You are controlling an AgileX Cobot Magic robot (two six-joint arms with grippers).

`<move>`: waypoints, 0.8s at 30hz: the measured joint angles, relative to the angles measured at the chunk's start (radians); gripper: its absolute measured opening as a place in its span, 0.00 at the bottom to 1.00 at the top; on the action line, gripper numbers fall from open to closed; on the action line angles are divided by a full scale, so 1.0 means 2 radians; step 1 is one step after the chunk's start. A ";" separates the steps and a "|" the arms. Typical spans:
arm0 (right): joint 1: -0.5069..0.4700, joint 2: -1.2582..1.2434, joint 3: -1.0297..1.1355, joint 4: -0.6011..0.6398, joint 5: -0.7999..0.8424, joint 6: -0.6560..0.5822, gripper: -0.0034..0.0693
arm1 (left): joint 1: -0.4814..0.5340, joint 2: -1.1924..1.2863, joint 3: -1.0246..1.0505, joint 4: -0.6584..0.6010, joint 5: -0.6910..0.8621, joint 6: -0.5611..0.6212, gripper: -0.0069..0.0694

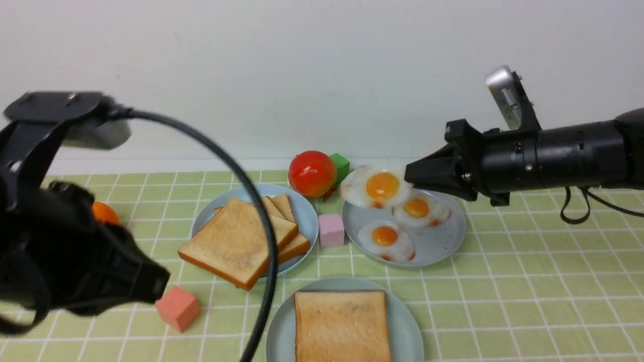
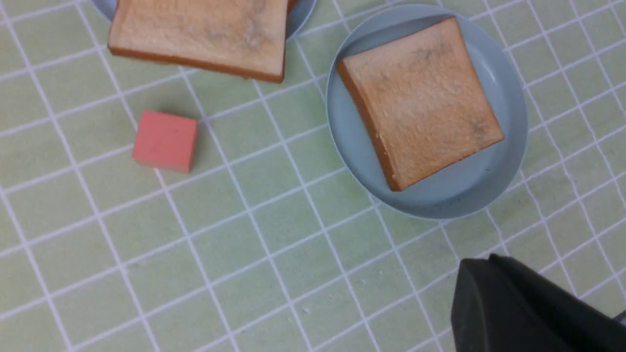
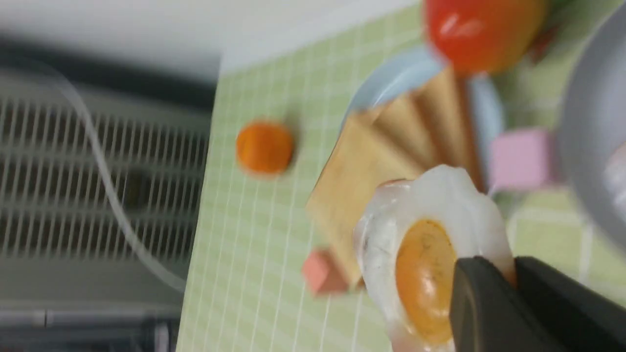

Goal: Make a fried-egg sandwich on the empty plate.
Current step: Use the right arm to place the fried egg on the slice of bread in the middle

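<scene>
Because the right gripper (image 1: 410, 176) is clamped only on the thin white edge of the toy fried egg (image 1: 375, 187), the hold looks shallow. The egg hangs in the air over the far left rim of the grey egg plate (image 1: 443, 246). A quick swing toward the near plate could, I judge, shake it loose or land it folded or off centre. A straight path there would also pass over the pink cube (image 1: 331, 230), near the tomato (image 1: 312, 173), and a low pass might knock either. At the near left, the left gripper (image 1: 161, 284) hovers above the cloth by the salmon cube (image 1: 177, 307), its fingers drawn together with nothing in them. If both arms reach for the near plate at once, they could collide.

The pale teal-green plate (image 1: 407, 322) sits at near centre and holds one toast slice (image 1: 342, 324) lying flat; egg and top slice are not yet on it. The egg plate carries two more eggs, one farther (image 1: 420, 208) and one nearer (image 1: 386, 239). The bluish plate (image 1: 307, 211), left of the pink cube, holds stacked toast, and the top slice (image 1: 236, 241) overhangs its near left rim.
</scene>
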 joint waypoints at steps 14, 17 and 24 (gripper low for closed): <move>0.099 -0.010 0.139 0.026 -0.056 -0.058 0.15 | 0.000 -0.055 0.090 -0.001 -0.041 -0.060 0.07; 0.099 -0.004 0.139 0.049 -0.070 -0.067 0.15 | 0.000 -0.055 0.090 -0.001 -0.043 -0.060 0.08; 0.099 0.031 0.139 0.051 -0.076 -0.074 0.17 | 0.000 -0.055 0.090 -0.002 -0.040 -0.062 0.08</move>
